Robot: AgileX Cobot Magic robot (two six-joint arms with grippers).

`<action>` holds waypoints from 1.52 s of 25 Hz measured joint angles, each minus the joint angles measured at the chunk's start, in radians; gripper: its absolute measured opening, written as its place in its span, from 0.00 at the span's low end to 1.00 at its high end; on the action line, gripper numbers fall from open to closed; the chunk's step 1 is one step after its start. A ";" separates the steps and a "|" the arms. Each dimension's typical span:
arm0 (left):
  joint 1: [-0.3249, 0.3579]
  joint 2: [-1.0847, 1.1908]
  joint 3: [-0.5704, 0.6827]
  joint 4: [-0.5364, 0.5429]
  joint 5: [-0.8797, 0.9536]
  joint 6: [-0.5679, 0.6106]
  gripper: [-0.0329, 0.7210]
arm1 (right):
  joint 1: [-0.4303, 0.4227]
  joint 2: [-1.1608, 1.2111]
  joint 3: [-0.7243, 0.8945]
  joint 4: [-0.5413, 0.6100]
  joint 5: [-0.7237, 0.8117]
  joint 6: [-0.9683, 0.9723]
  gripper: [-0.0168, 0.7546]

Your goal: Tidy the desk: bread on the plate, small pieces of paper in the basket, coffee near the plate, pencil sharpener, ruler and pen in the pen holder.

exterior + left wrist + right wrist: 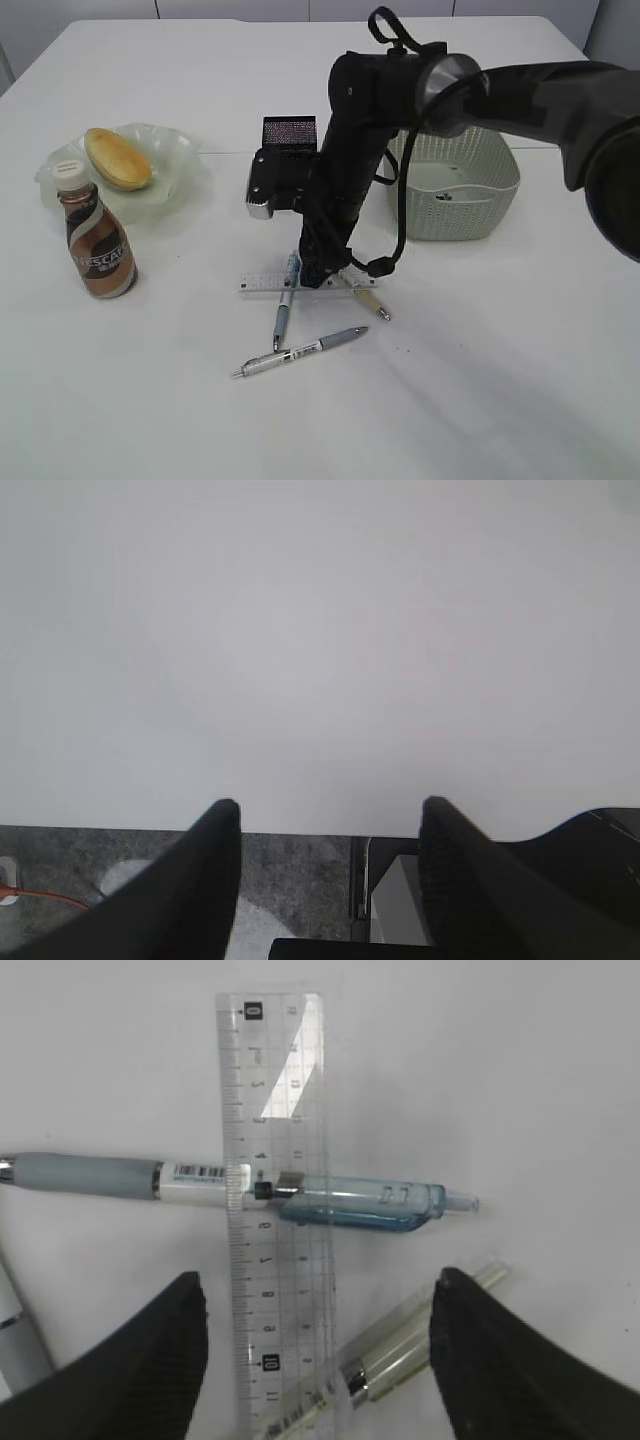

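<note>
Nearest on the white tabletop (pixel 480 400) lies a grey-gripped pen (pixel 300 352), slanted and apart from the rest. Just behind it a clear ruler (pixel 262 284) lies flat, with a blue-clipped pen (pixel 284 312) crossing it and a pale yellowish pen (pixel 372 303) angled at its right end.

The right end effector (pixel 318 1335) hangs directly over this cluster. In the right wrist view its two dark fingers (pixel 130 1355) stand wide apart on either side of the ruler (pixel 280 1210), holding nothing; the blue-clipped pen (pixel 300 1192) crosses the ruler at a right angle, and the yellowish pen (pixel 400 1345) slants by the right-hand finger.

To the left stands the coffee bottle (pixel 94 238), upright with its white cap on, just in front of the ruffled green glass plate (pixel 180 160). The bread (pixel 117 158) lies in the plate.

Behind the arm, a black mesh pen holder (pixel 289 131) stands upright; what is inside it cannot be made out. To the right sits the pale green perforated basket (pixel 480 195), with a few small dark bits on its floor.

The left end effector (pixel 330 880) appears only in its own wrist view, its fingers (pixel 205 880) spread and empty above the tabletop's edge, with grey floor below.
</note>
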 joint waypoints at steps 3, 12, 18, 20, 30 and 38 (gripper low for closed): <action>0.000 0.000 0.000 0.000 0.000 0.000 0.60 | 0.000 0.008 0.000 0.000 -0.002 0.000 0.69; 0.000 0.000 0.000 0.000 0.000 0.000 0.59 | 0.000 0.038 0.000 0.023 -0.018 0.000 0.68; 0.000 0.000 0.000 0.000 0.000 0.000 0.59 | 0.000 0.059 0.000 0.025 -0.018 0.000 0.69; 0.000 0.000 0.000 0.000 0.000 0.000 0.59 | 0.000 0.059 0.000 0.025 -0.018 0.000 0.69; 0.000 0.000 0.000 0.000 0.000 0.000 0.59 | 0.000 0.060 0.000 0.025 -0.018 0.000 0.51; 0.000 0.000 0.000 0.000 0.000 0.000 0.59 | 0.000 0.061 -0.008 0.025 0.015 0.004 0.36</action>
